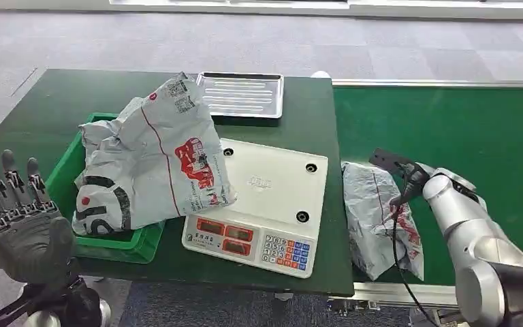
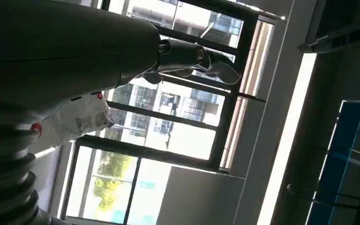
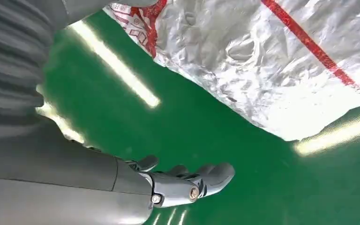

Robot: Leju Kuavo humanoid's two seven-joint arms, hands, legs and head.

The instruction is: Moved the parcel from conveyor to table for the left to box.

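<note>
A crumpled grey parcel [image 1: 378, 214] with red print lies on the green conveyor belt [image 1: 463, 129], near its left edge. My right hand [image 1: 398, 169] is at the parcel's right side. In the right wrist view its fingers [image 3: 201, 180] hang just above the belt beside the parcel [image 3: 281, 61], holding nothing. A larger grey parcel [image 1: 153, 160] lies in the green box [image 1: 65, 174] on the table's left, and it overhangs the scale. My left hand [image 1: 17, 218] is raised at the table's near left corner with its fingers spread and nothing in it.
A white scale [image 1: 262, 204] with a red and blue keypad sits mid-table between the box and the belt. A metal tray [image 1: 242, 94] lies at the far edge of the dark green table [image 1: 48, 102]. A black cable hangs from my right hand.
</note>
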